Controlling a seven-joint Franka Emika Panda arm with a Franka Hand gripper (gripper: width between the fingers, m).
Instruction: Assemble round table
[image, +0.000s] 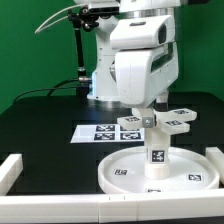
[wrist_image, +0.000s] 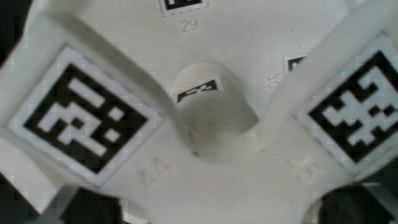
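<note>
Your exterior view faces the arm across the table (image: 40, 125); your wrist view looks close down onto the cross-shaped base (wrist_image: 205, 120), which both share.

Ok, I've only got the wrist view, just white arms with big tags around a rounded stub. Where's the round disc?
Observer: The round disc lies at the front of the table, directly below the tool.
Operator: Anything in it?
Observer: The leg stands upright near its middle.
Operator: And the marker board?
Observer: The marker board lies flat behind the disc, toward the exterior view's left.
</note>
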